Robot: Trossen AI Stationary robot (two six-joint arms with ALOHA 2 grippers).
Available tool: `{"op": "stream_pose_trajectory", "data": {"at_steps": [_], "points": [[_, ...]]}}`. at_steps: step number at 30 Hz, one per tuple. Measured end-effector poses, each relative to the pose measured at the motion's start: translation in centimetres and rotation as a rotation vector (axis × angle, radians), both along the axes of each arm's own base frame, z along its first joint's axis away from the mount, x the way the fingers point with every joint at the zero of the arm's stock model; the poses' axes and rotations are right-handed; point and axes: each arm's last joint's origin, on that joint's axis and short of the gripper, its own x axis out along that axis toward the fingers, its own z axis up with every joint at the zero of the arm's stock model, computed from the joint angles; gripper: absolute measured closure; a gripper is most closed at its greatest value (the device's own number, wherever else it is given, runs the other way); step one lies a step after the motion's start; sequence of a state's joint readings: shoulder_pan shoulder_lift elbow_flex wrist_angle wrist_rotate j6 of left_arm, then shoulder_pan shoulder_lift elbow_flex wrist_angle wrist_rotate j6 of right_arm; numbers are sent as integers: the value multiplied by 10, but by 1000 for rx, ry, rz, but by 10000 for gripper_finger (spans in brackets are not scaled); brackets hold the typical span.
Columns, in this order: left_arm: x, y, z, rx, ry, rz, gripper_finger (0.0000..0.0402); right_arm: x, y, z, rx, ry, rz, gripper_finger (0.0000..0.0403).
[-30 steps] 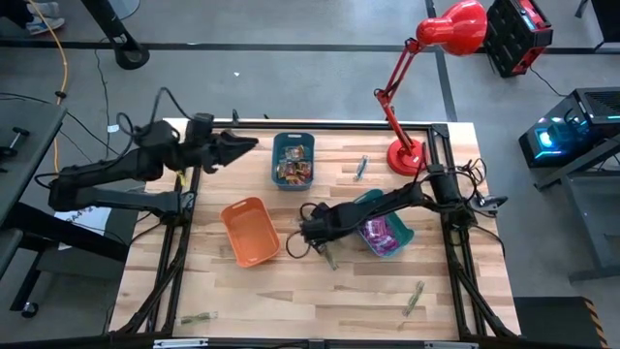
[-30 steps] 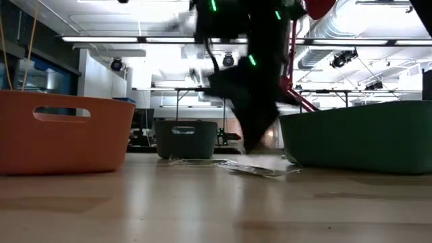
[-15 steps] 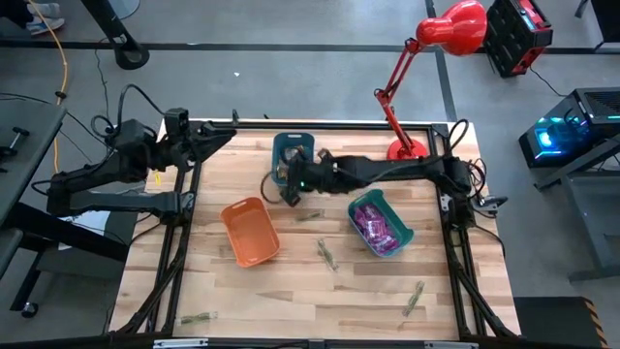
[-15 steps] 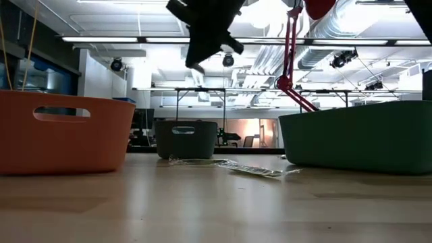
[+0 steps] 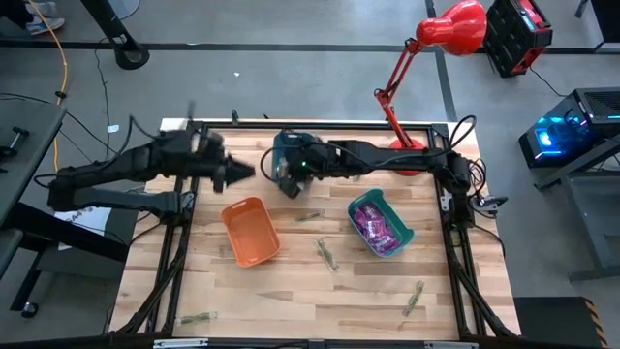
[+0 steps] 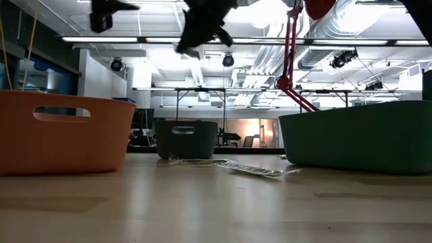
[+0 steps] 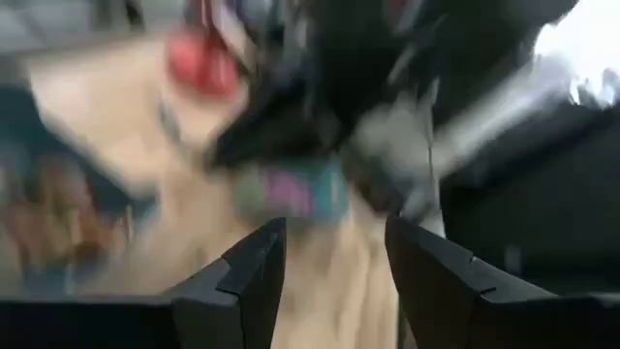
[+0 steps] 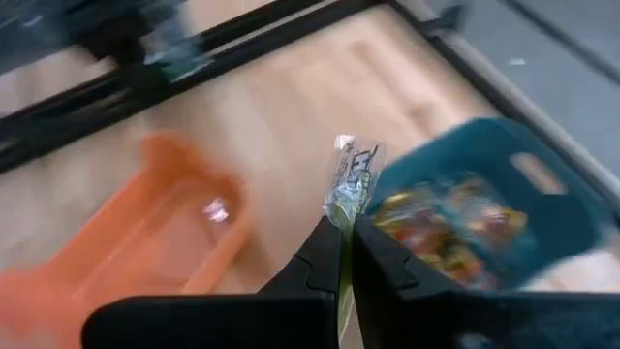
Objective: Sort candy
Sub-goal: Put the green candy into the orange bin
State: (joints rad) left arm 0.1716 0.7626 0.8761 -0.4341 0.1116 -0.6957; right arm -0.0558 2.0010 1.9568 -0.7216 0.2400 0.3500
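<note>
Greenish stick candy (image 8: 351, 182) pinched in right gripper (image 8: 346, 231) fingers, print unreadable, left gripper (image 7: 331, 254) fingers apart, empty

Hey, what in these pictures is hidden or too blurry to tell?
- Left wrist view: motion blur smears everything beyond the open left gripper.
- High view: the right gripper hides part of the blue bin.
- Low view: the walls of the orange bin and the teal bin hide their contents.

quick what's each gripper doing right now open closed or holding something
Left gripper: open, holding nothing.
Right gripper: closed on a greenish stick candy.
</note>
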Motion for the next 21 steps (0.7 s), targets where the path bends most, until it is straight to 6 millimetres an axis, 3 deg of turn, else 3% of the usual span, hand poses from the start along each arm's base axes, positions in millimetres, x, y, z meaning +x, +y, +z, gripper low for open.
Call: {"op": "stream_pose_trajectory", "data": {"at_steps": [4,8,14,21], "points": [[-6,-16,-18,-97,200,-77,229,4,15,0,21,-24,166,402],[-18,-26,-26,-107,301,57,229,20,27,-4,94,-134,365,402],[-31,-29,-17,-71,171,335,229,54,44,-31,202,-304,551,402],[-36,-29,-14,-88,124,383,229,81,58,-73,372,-365,486,360]]}}
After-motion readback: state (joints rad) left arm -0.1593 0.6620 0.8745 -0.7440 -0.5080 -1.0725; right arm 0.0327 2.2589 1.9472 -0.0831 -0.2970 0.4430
